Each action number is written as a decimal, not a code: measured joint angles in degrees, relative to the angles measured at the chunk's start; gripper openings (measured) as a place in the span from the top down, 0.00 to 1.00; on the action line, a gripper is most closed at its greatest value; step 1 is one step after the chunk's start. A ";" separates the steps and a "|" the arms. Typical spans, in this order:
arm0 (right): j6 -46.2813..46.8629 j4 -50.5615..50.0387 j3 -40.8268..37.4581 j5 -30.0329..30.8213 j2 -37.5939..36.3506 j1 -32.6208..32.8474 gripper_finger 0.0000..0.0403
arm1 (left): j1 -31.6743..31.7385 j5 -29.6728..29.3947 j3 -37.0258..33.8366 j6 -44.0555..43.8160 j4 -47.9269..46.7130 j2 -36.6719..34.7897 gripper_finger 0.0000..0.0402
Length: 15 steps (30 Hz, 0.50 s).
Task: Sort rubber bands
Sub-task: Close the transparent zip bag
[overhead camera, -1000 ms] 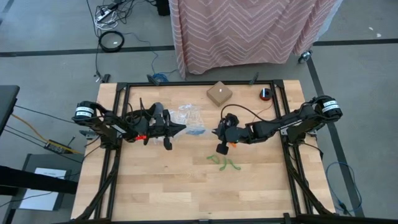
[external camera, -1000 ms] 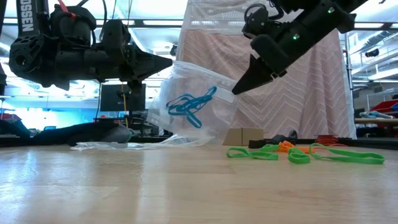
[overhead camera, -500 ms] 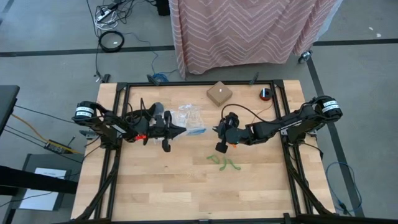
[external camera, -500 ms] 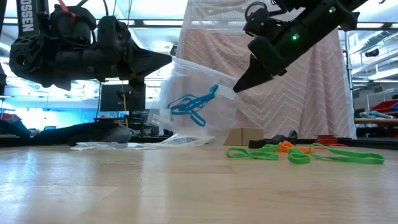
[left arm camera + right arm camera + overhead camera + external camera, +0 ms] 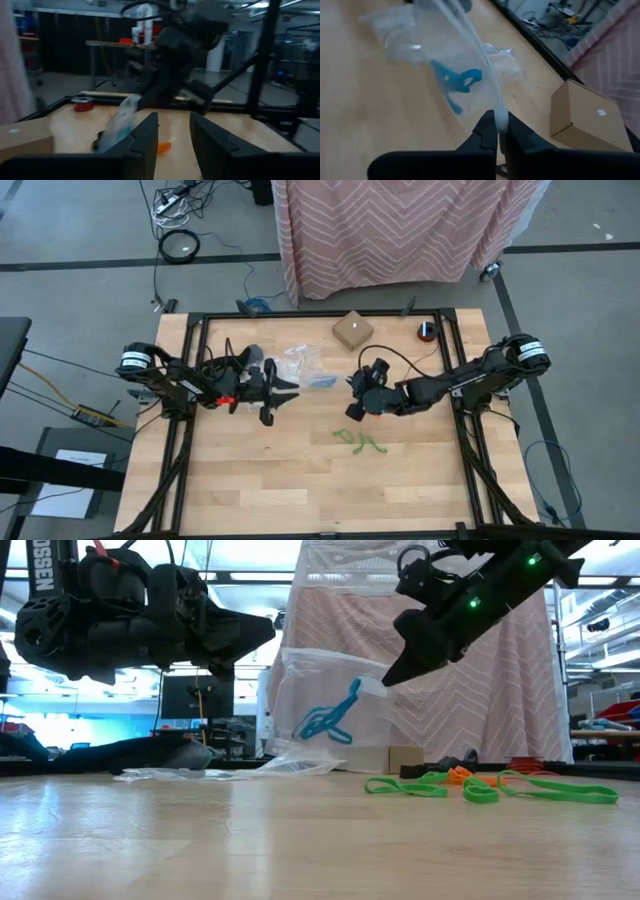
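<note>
Over the counter (image 5: 250, 480), from above, you see both arms meet near the middle: the left jaws (image 5: 292, 388) point at a clear bag (image 5: 305, 368), and the right jaws (image 5: 352, 380) sit just past its far edge. Green bands (image 5: 360, 443) lie loose near the right jaws, unsorted.

At counter height, the bag (image 5: 335, 710) hangs from the right jaws (image 5: 388, 680), clamped together on its top corner, so it dangles upright and keeps the blue bands (image 5: 330, 720) around its middle. The left jaws (image 5: 265, 632) stand just clear of the bag's other edge; it hangs by one corner only. Green and orange bands (image 5: 455, 776) lie below the right jaws.

From the left wrist, your fingers (image 5: 150, 135) are apart with nothing between them, the bag (image 5: 120, 120) just ahead.

From the right wrist, the fingertips (image 5: 492, 132) pinch the bag's (image 5: 455, 55) seal strip, blue bands (image 5: 455, 82) inside.
</note>
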 joint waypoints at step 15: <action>13.98 16.58 0.00 -0.48 -0.05 0.03 1.00 | -0.33 -9.02 0.00 -7.12 -2.37 0.00 0.67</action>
